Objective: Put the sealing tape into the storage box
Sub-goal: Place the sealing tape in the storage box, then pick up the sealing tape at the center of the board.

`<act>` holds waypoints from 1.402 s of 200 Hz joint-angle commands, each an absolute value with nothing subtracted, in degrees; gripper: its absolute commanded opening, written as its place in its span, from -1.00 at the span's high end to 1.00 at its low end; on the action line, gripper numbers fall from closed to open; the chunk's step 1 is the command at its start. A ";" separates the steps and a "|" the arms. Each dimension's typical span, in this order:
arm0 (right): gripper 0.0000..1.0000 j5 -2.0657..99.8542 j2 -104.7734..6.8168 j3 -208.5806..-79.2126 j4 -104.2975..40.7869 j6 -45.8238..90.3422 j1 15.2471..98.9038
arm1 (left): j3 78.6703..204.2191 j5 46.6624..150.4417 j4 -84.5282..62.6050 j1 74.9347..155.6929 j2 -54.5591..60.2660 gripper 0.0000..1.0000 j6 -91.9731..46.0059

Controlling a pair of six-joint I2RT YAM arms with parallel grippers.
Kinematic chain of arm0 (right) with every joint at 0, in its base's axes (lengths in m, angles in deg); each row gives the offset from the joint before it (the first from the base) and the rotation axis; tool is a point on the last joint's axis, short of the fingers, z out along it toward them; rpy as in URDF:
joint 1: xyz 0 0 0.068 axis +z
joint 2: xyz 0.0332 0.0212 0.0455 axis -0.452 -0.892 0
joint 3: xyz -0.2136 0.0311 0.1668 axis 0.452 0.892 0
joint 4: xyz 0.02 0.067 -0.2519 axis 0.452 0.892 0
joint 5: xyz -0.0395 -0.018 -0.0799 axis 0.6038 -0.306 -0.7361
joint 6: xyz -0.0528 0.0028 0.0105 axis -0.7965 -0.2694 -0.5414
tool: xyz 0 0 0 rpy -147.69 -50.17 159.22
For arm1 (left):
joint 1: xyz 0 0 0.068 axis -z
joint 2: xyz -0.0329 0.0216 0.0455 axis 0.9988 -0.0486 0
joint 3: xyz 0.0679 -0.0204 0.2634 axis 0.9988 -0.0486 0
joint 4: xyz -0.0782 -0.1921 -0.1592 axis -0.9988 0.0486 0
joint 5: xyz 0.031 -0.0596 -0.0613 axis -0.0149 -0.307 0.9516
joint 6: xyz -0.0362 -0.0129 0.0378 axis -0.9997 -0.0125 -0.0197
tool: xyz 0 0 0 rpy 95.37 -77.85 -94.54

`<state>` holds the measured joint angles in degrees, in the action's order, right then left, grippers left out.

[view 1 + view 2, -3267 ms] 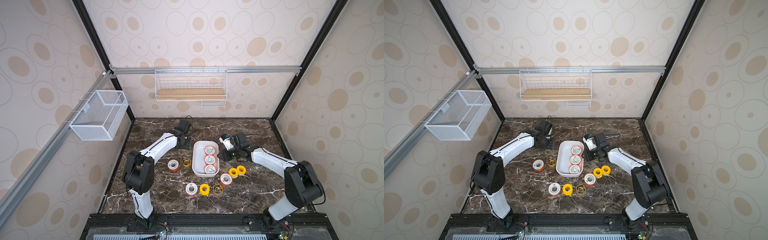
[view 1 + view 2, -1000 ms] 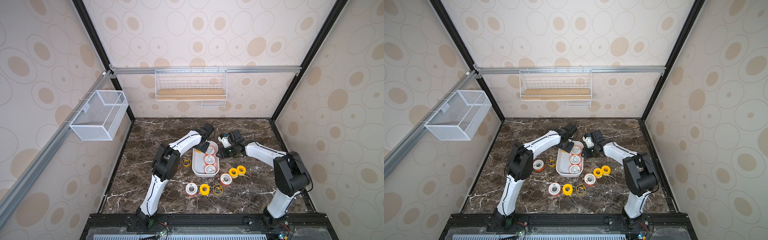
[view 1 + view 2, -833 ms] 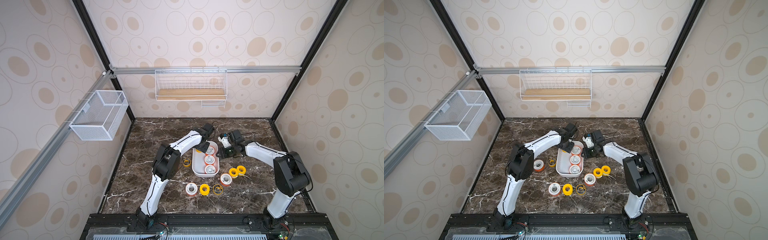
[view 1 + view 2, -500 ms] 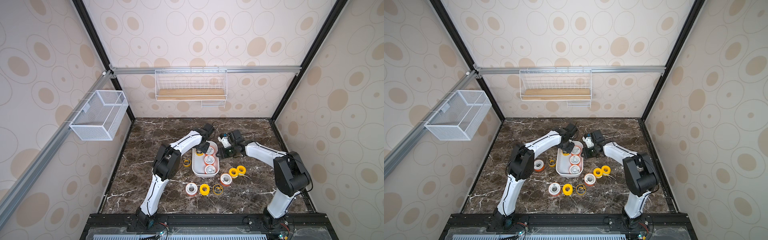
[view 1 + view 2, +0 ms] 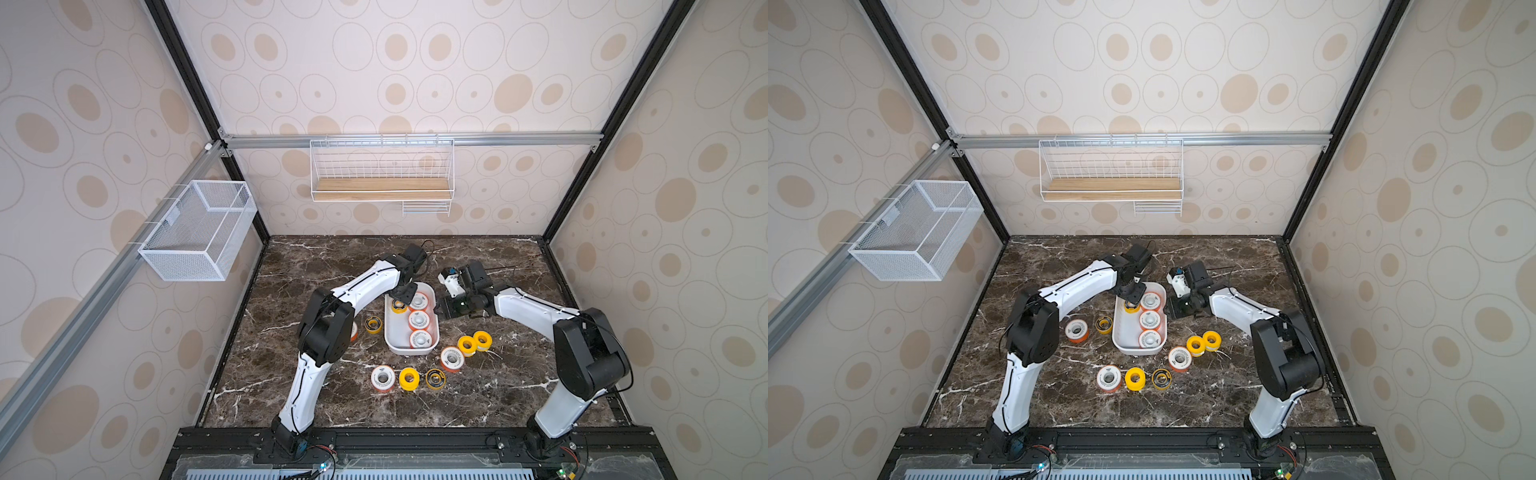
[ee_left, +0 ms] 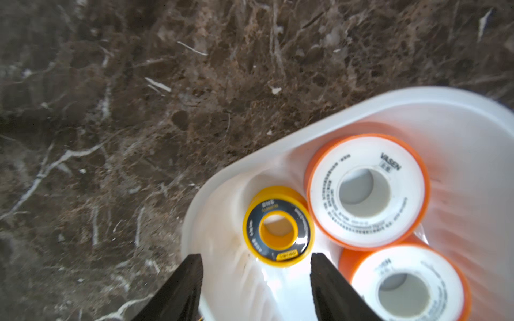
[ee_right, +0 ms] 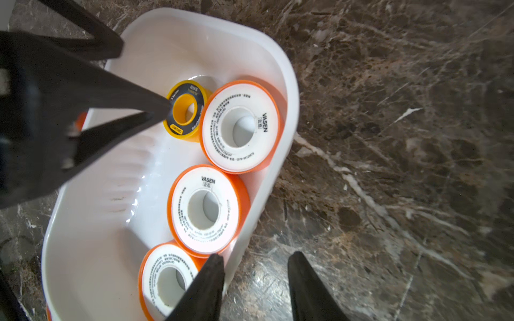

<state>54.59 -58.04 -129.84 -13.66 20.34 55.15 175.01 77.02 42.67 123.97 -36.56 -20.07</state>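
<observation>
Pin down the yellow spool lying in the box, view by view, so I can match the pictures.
In a top view: yellow spool at the far end of the box, on the left arm's side.
In a top view: same spot.
Left wrist, against the box's curved wall.
Right wrist, in the box's end corner.
Shared landmark: the white-orange spool next to it.

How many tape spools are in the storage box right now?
4 in the storage box: the far white spool, middle white spool and near white spool in a row along the right arm's side; the yellow dark-centred spool beside the far one. None appears hidden.
</observation>
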 commanded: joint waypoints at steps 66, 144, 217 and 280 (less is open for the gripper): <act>0.11 50.78 -49.87 -127.62 -8.82 15.18 55.10 | 157.58 74.56 41.23 123.08 -11.33 -0.31 -23.99; 0.05 47.30 -38.27 -122.86 0.71 12.31 63.33 | 138.02 88.65 39.89 113.69 12.10 -0.35 -26.22; 0.02 40.94 -32.48 -116.11 5.43 19.39 75.03 | 131.06 78.63 38.02 113.32 23.00 -0.39 -23.91; -0.27 35.95 -32.76 -112.24 4.37 24.68 85.12 | 130.92 76.26 38.66 113.20 23.53 -0.41 -23.09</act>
<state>39.14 -32.95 -114.10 3.87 21.69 82.64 130.82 78.05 38.45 113.50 23.45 -24.40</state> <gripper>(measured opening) 0.597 0.702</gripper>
